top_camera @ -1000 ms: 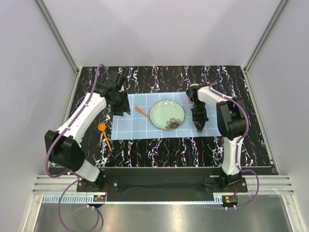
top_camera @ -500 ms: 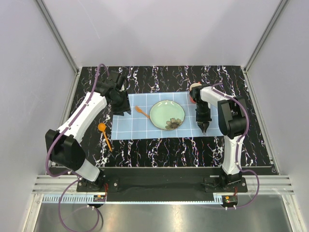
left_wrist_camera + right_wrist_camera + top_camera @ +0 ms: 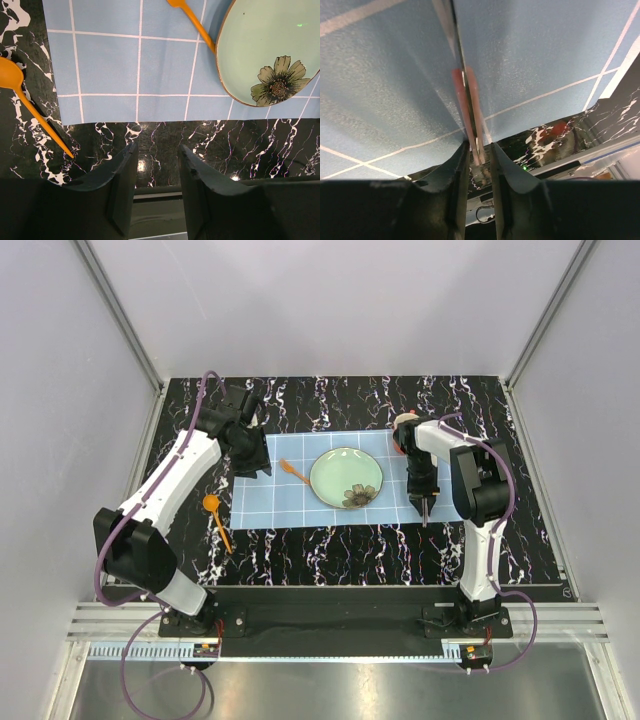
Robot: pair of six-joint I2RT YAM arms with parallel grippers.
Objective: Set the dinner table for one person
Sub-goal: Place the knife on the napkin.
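Observation:
The dinner table (image 3: 340, 545) is glossy black marble with a light blue gridded placemat (image 3: 290, 502) on it. A green flowered plate (image 3: 346, 478) sits mid-mat, and an orange fork (image 3: 294, 472) lies just left of it. An orange spoon (image 3: 217, 520) lies on the bare table left of the mat. My right gripper (image 3: 424, 508) points down at the mat's right part. In the right wrist view its jaws (image 3: 479, 145) stand slightly apart around a thin reddish utensil (image 3: 459, 95) resting on the mat. My left gripper (image 3: 251, 468) hovers over the mat's left edge, open and empty (image 3: 157, 150).
A small red and white thing (image 3: 404, 426) shows partly behind the right arm at the mat's far right corner. White walls and metal rails close in the table's sides, and the arm bases stand at its near edge.
The right gripper has shifted slightly right and toward the near edge, and its jaws have parted off the thin utensil. The left arm has not moved.

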